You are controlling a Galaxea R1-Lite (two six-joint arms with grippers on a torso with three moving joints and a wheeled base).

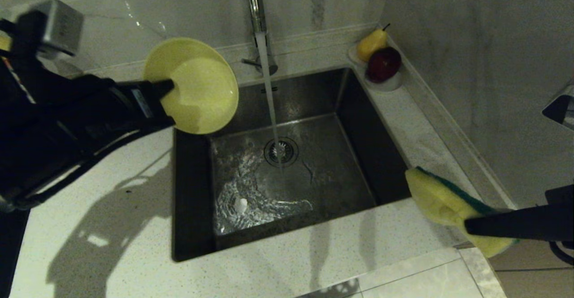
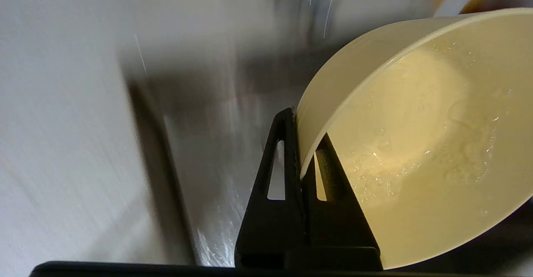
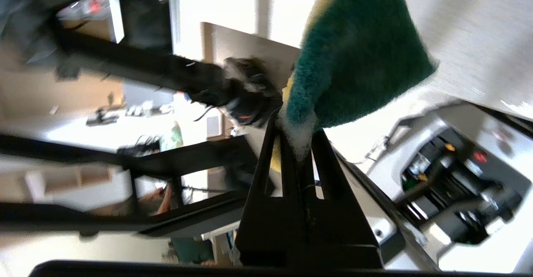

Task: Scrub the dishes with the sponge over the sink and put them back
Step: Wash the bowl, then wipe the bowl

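The left end effector (image 1: 169, 103) is pinched shut on the rim of the small round yellow plastic bowl (image 1: 197, 87), one finger inside the wall and one outside, and holds it in the air above the back-left corner of the large square brushed stainless steel sink (image 1: 358, 123). The bowl is tipped well over, so its open mouth faces up and toward the camera in the head view, its base turned toward the wall behind. Droplets and a wet film shine inside it, so I judge it light and stiff but slippery; a thin rim grip like this could let it swing, and the rim is still the only sensible place to hold. The right end effector (image 1: 466, 226) is clamped narrow on the small rectangular sponge with a dark green scouring face on yellow foam (image 1: 441, 199), over the speckled pale worktop (image 1: 112, 226) at the sink's front-right corner. The sponge is soft and squashes at the grip; its long axis runs from the fingers toward the sink, green face turned away from the basin. Water runs from the chrome tap (image 1: 255, 6) to the round drain strainer (image 1: 281, 151).
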